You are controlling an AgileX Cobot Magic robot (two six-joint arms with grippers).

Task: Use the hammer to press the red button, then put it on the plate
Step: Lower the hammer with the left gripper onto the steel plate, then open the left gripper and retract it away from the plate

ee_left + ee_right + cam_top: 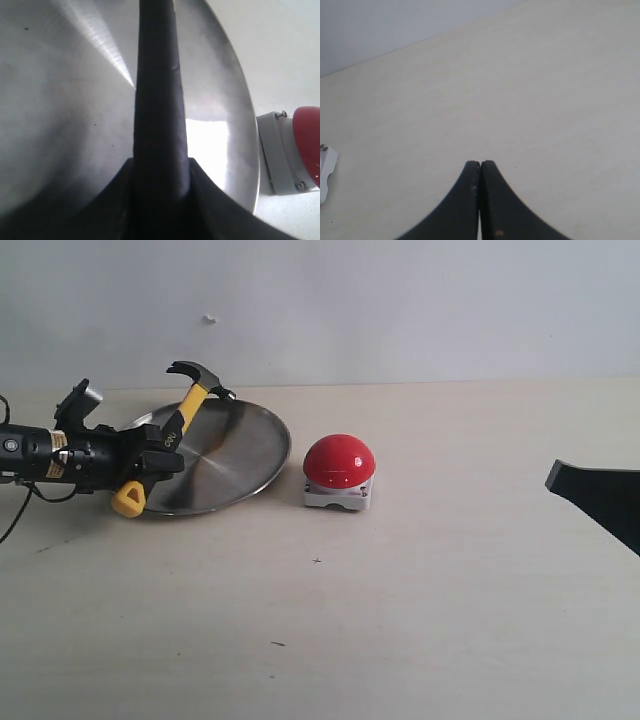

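Left gripper (158,452) clamps the hammer (190,403) by its handle, tilted above the plate (245,450); release risks the head toppling over the rim

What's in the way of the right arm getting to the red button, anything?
Nothing visible, so likely yes: only bare table lies between the shut, empty right gripper and the red button. Its reach can't be judged.

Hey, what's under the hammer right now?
The plate lies beneath the hammer, which the left gripper holds tilted. The handle hides a strip of the plate; whether they touch cannot be told.
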